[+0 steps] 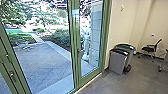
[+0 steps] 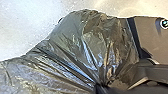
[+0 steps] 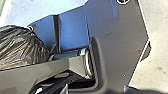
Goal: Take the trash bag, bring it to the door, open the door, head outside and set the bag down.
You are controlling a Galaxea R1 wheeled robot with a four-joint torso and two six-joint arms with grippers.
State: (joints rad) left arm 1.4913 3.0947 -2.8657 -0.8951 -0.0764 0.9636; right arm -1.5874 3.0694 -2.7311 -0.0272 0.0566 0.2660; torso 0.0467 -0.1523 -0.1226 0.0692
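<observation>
The dark, shiny trash bag (image 2: 75,47) spreads out large in the left wrist view. Its folds draw together where my left gripper (image 2: 101,87) is shut on it. Part of the same bag (image 3: 21,50) shows in the right wrist view, beside the robot's body; how my right gripper stands there cannot be made out. In the head view, the green-framed glass door (image 1: 75,37) rises ahead, with a handle (image 1: 80,50) on its upright. Another handle (image 1: 12,75) is on the frame at the left. Through the glass lies a paved yard (image 1: 45,65).
Two grey bins (image 1: 118,61) with dark lids stand against the wall, right of the door. An office chair (image 1: 150,48) is farther right on the grey floor (image 1: 120,83). Bushes (image 1: 58,37) border the paving outside. Behind the glass is a pale upright shape (image 1: 86,37) that I cannot identify.
</observation>
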